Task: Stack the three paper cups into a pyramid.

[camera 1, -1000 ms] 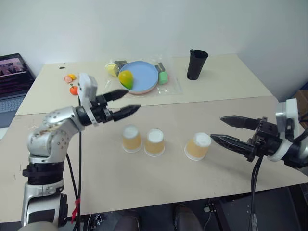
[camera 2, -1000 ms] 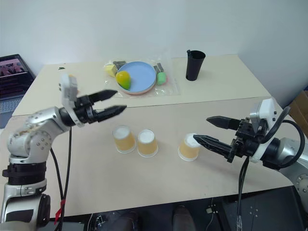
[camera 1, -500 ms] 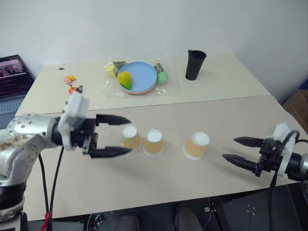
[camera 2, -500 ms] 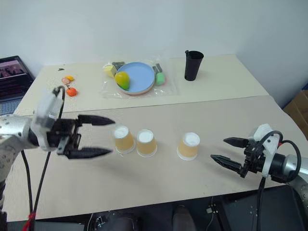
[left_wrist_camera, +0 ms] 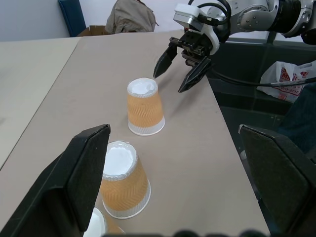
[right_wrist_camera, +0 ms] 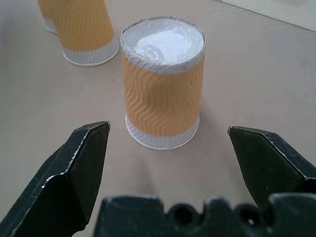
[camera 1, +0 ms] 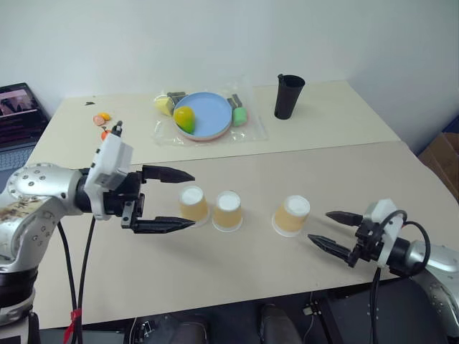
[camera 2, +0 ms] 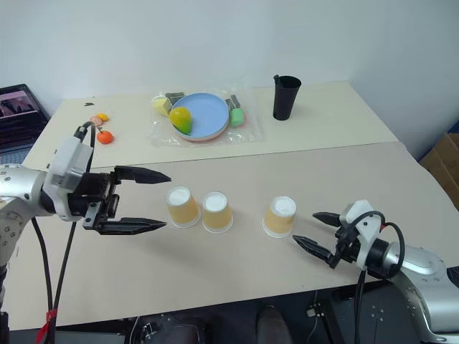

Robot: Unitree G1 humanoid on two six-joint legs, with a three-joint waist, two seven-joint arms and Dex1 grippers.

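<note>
Paper cups, three of them, stand upside down in a row at mid-frame on the worktop [camera 1: 237, 265]: left cup [camera 1: 193, 204], middle cup [camera 1: 228, 211], right cup [camera 1: 292, 216] (none stacked). Left gripper [camera 1: 188, 200] spread wide beside the left cup; right gripper [camera 1: 326, 228] released, near the right cup.

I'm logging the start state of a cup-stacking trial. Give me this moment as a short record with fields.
cups: three paper cups, upside down in a row on the table
spacing: two on the robot's left close together, the third apart
pyramid: not yet begun, no cup stacked
left gripper: open, empty, beside the leftmost cup
right gripper: open, empty, facing the lone cup, short of it
background: black cup, blue plate with toy food, laptop at the far left
</note>
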